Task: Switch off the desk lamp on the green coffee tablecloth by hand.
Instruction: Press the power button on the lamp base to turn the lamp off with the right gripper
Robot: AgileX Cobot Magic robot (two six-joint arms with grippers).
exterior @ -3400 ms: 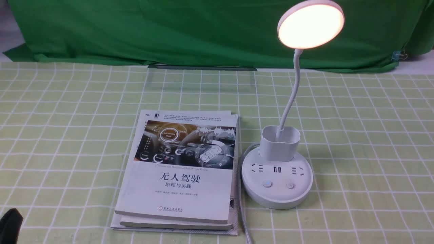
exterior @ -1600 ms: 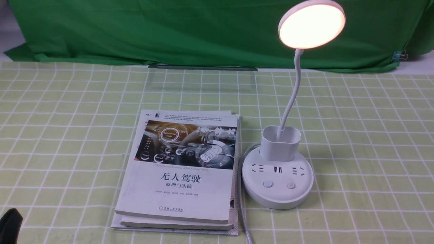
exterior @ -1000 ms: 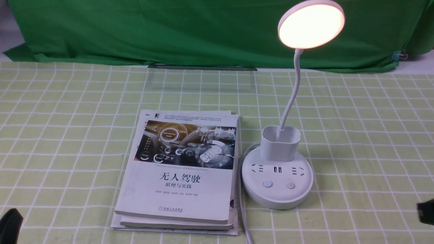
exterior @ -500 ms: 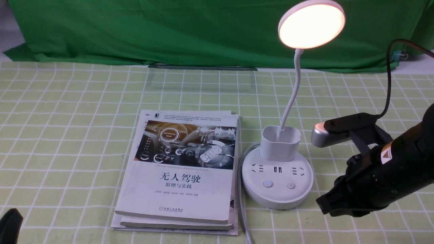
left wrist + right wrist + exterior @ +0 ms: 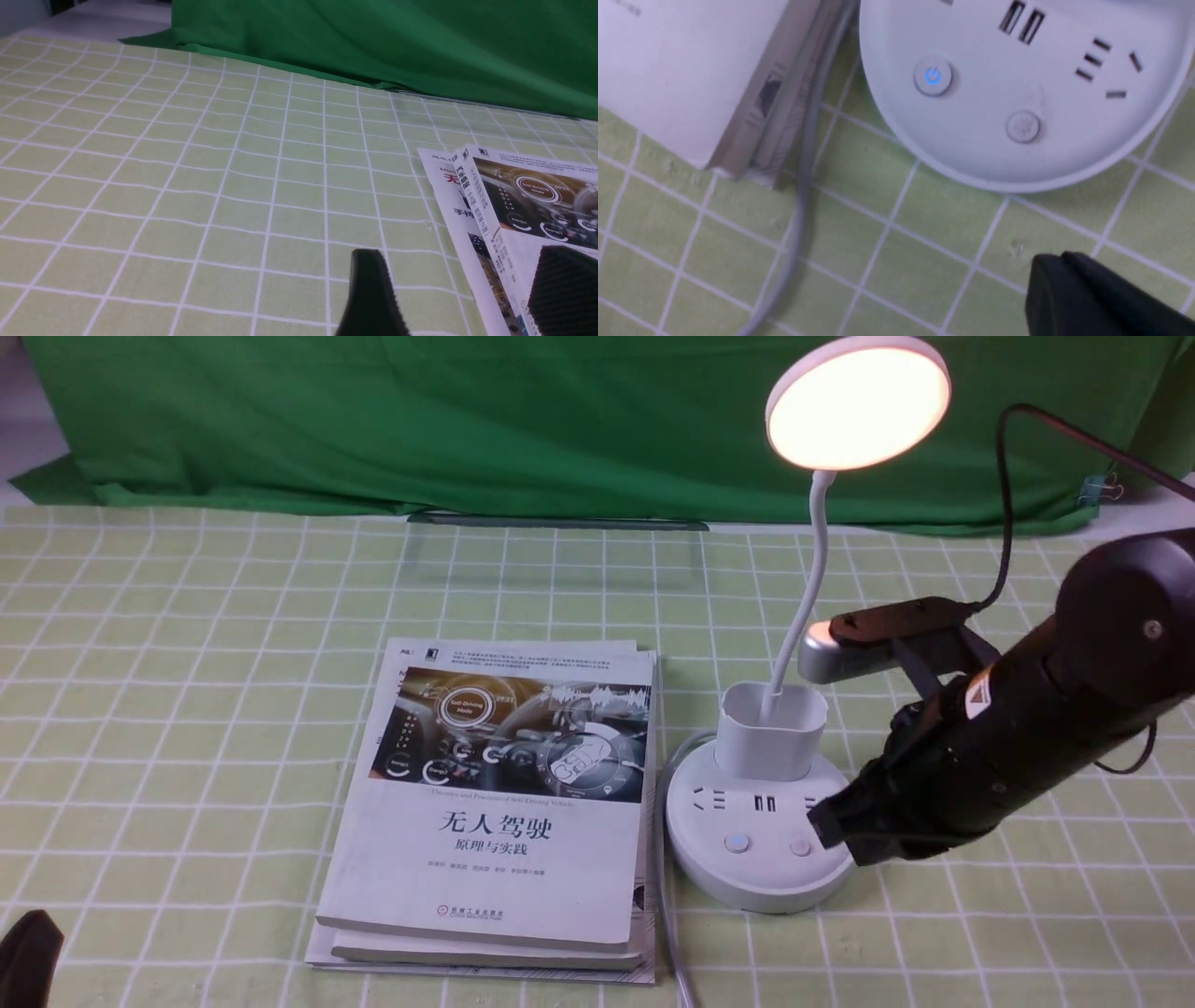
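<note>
While desk lamp [image 5: 767, 735] glows: two buttons [image 5: 932, 76], one lit blue; right tool [image 5: 827, 823] beside.

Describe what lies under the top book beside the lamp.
Under the top book: a second book and a thin booklet. Only their edges show; covers hidden.

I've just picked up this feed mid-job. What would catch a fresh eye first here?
The desk lamp stands out first, its round head glowing at the upper right of the front view. Next is the black right claw, close by the right side of the lamp's base but on neither button; the left button shows a blue power light. A stack of books lies left of the base on the checked cloth.
</note>
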